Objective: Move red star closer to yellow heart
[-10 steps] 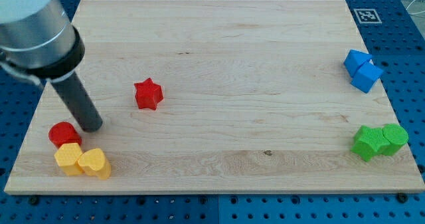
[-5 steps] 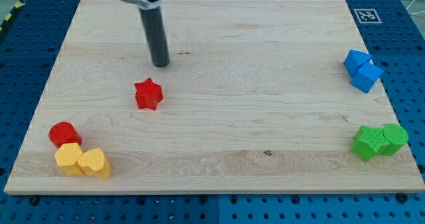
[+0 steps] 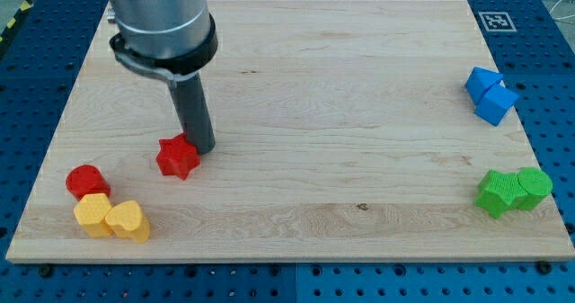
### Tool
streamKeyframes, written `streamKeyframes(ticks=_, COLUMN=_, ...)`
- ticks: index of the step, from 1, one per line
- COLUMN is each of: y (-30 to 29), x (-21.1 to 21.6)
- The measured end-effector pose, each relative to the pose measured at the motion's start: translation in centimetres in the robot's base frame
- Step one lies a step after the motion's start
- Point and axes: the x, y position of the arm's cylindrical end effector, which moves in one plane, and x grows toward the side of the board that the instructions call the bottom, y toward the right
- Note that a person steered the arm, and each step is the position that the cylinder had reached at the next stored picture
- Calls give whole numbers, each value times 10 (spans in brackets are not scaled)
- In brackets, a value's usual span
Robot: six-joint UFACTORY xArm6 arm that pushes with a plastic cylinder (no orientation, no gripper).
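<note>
The red star (image 3: 177,157) lies on the wooden board at the lower left. My tip (image 3: 201,147) touches its upper right side. The yellow heart (image 3: 127,220) sits near the board's bottom left corner, below and left of the star. A yellow block (image 3: 92,213) touches the heart's left side, and a red round block (image 3: 86,180) sits just above that.
Two blue blocks (image 3: 490,94) sit together at the right edge. Two green blocks (image 3: 513,191) sit together at the lower right. A marker tag (image 3: 497,21) is at the board's top right corner.
My tip came down from above the red star to its upper right side. The star has slid down and to the left, toward the yellow heart.
</note>
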Motion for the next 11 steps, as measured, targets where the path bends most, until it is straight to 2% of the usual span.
streamKeyframes(ticks=1, y=0, x=8)
streamKeyframes(ticks=4, y=-5, x=68)
streamKeyframes(ticks=7, y=9, x=19)
streamKeyframes(ticks=8, y=-6, x=12)
streamKeyframes(ticks=11, y=-57, x=22)
